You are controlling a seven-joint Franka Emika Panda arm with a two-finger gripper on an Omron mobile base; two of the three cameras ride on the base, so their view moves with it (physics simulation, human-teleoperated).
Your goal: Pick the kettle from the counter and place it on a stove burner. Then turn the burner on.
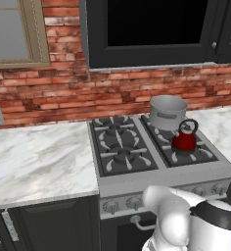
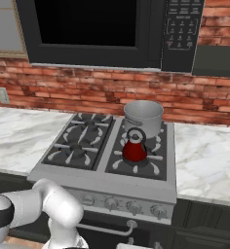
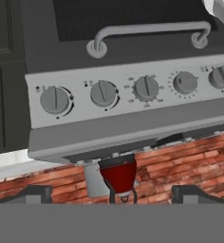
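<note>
The red kettle stands upright on the front right stove burner, free of any grip. My gripper is open, its two dark fingertips spread wide with nothing between them. It hangs low in front of the stove, facing the control panel. The hand view is rolled upside down: a row of several grey knobs runs across it, with the kettle beyond the stove's front edge. The white marble counter flanks the stove on both sides.
A grey steel pot sits on the back right burner, just behind the kettle. The oven door handle runs below the knobs. A black microwave hangs over the stove against a brick wall.
</note>
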